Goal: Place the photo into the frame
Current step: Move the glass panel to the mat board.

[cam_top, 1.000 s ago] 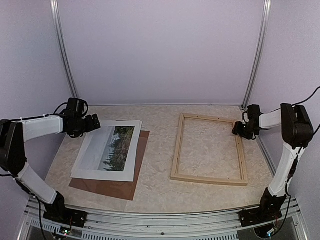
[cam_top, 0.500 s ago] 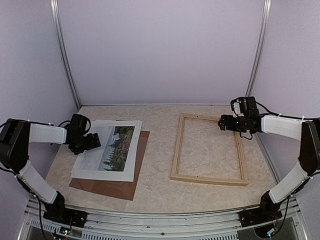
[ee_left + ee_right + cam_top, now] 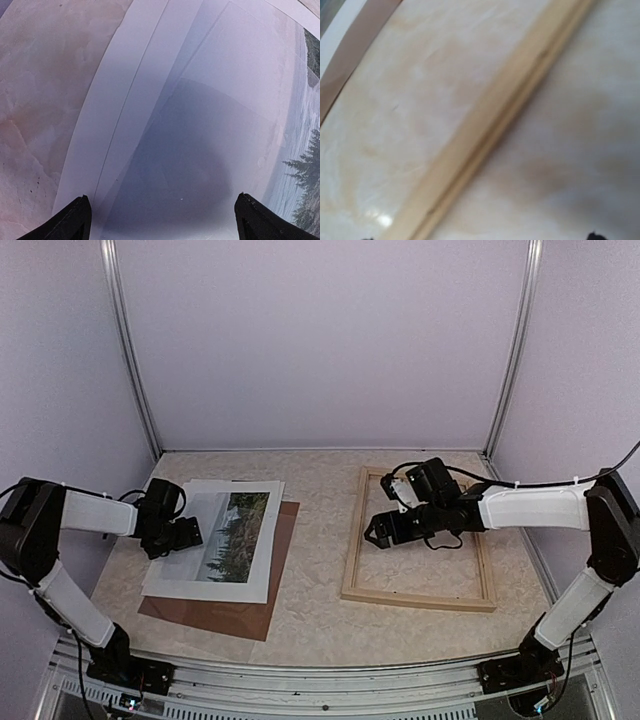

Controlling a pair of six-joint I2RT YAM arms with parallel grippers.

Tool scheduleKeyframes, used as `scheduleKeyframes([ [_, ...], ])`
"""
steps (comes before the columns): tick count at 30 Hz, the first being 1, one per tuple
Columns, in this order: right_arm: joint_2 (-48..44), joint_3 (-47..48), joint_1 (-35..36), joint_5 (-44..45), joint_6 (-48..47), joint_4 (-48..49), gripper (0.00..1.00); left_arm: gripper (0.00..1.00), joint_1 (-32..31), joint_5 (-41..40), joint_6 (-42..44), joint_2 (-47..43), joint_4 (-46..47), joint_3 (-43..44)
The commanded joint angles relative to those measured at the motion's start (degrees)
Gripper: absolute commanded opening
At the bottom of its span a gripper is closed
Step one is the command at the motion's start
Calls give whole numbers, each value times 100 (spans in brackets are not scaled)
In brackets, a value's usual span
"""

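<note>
The photo (image 3: 215,540), a tree print with a wide white border, lies flat at the left on a brown board. My left gripper (image 3: 185,533) is low over its left border, open. In the left wrist view the black fingertips (image 3: 80,212) stand wide apart above the white border (image 3: 150,100), with nothing between them. The pale wooden frame (image 3: 352,540) lies flat at the right. My right gripper (image 3: 378,532) hovers over its left rail, open and empty. In the right wrist view that rail (image 3: 495,115) runs diagonally, and only the fingertips' ends show at the bottom edge.
The brown backing board (image 3: 250,610) sticks out under the photo on its right and near sides; its edge (image 3: 350,55) shows at the top left of the right wrist view. Marbled tabletop (image 3: 310,560) separates photo and frame. Enclosure walls and posts (image 3: 128,360) ring the table.
My right arm has swung left from the frame's right rail, across the frame, to its left rail. My left gripper has slid nearer and lower over the photo's left border.
</note>
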Motion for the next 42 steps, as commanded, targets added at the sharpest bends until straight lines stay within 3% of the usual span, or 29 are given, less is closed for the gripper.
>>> scheduleKeyframes([
  [1,329,306,340,-98,231,50,91,99,-243,105,-251,-158,72,-337],
  [14,1277,1084,1197,-234,554,-28,90,90,-961,608,-853,-1087,235,-1133],
  [25,2129,1627,1561,-484,1123,-24,87,76,-1485,1302,-1133,-1967,369,-1615],
  [29,2399,1805,1558,-299,1410,-216,86,76,-1475,1137,-970,-2157,22,-1578],
  [36,2738,2309,1552,118,1469,-784,87,86,-1518,604,-999,-2027,-213,-1524],
  [42,3052,2689,1555,185,1463,-1077,87,83,-1579,871,-924,-1816,-90,-1493],
])
